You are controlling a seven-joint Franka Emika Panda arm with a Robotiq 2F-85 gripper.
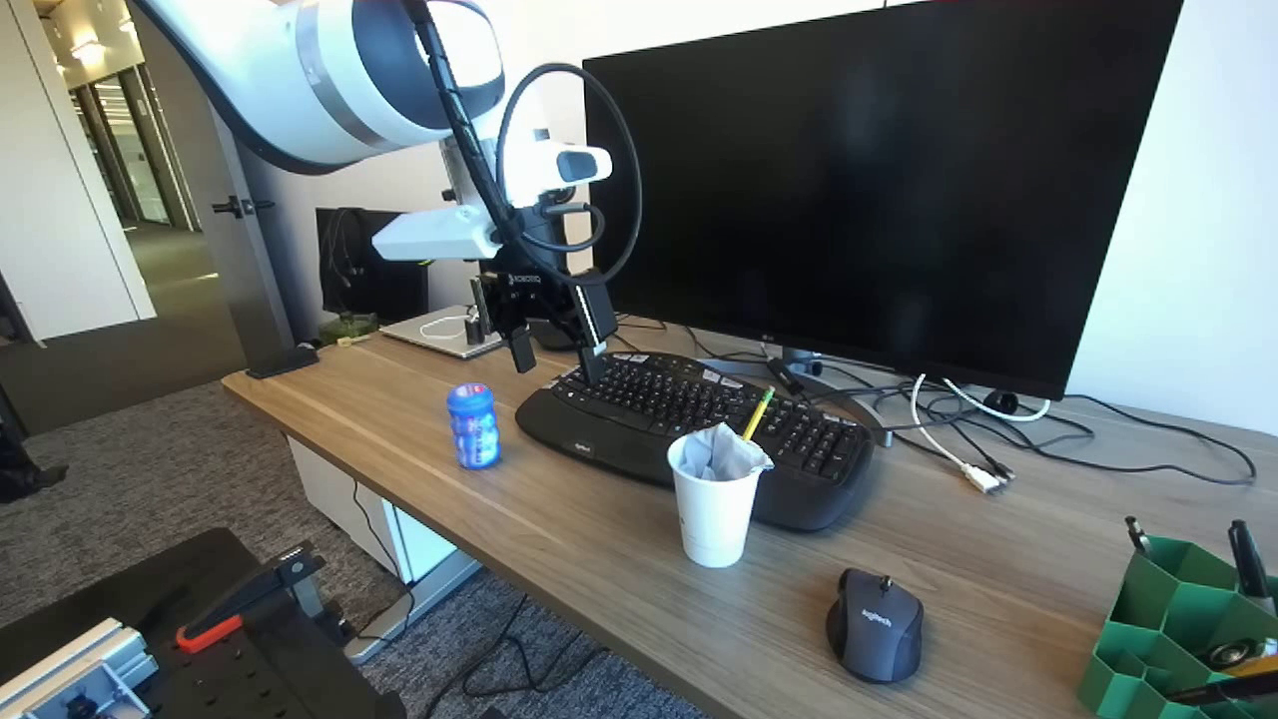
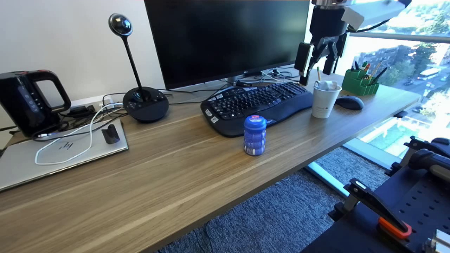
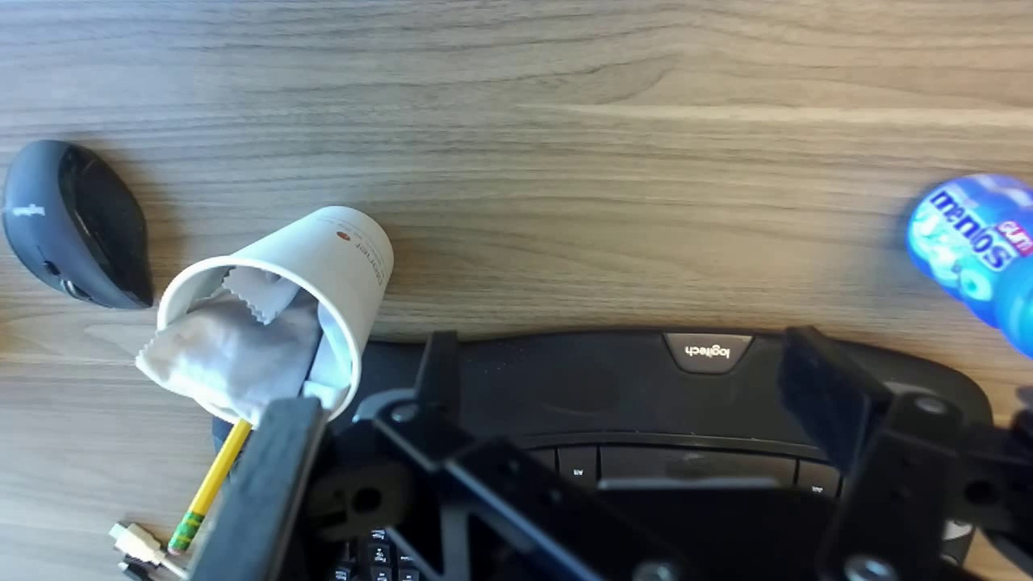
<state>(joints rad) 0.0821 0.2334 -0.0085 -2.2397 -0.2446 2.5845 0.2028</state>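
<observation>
The pincer [image 3: 625,363] overhangs a keyboard [image 3: 573,391]; a cup [image 3: 345,262] holds wrapper [image 3: 234,347] and pencil [image 3: 211,478].

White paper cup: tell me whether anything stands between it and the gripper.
Perhaps the yellow pencil and the wrapper: both jut past the rim of the cup. Nothing else visible stands between the cup and the open gripper, which hangs above the keyboard.
</observation>
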